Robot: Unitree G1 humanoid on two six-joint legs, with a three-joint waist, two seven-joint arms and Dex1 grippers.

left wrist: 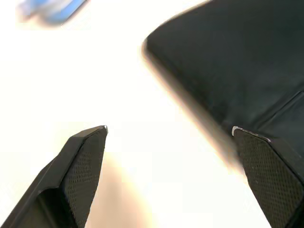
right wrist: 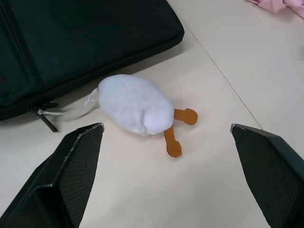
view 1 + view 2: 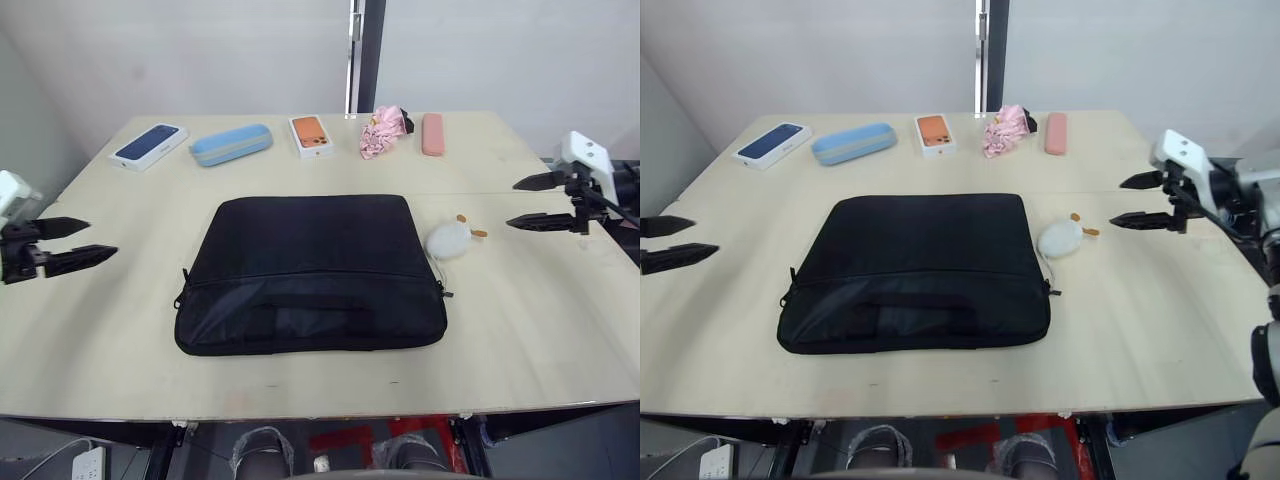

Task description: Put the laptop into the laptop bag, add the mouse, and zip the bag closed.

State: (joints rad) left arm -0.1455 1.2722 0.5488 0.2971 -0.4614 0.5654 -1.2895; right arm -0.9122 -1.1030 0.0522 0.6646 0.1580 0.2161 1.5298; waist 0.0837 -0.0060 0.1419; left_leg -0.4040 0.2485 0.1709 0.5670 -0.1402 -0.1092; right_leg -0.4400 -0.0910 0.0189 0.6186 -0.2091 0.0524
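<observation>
The laptop bag [image 3: 310, 272] is seen lying flat on the counter [image 3: 540, 330], nearest the front edge, with its zip line running across it and apparently drawn shut; a zip pull [image 2: 45, 118] rests at its right corner. No laptop and no flat white mouse can be made out on the counter, so it is judged that both may already be inside the bag, though this cannot be confirmed.

Just right of the bag, a fluffy white lump with orange bits [image 3: 450, 239] lies touching or almost touching the bag's edge, tied by a thin cord near the zip pull. It could be mistaken for the mouse.

The left tool [image 3: 78, 243] is held off the bag's left side, fingers apart and empty. The right tool [image 3: 530, 202] hangs right of the lump, fingers likewise apart and empty.

Along the far edge are laid a blue phone box [image 3: 148, 146], a blue case [image 3: 231, 144], an orange phone box [image 3: 310, 135], a pink cloth [image 3: 380, 131] and a pink case [image 3: 432, 134]. A wide reach could knock these.
</observation>
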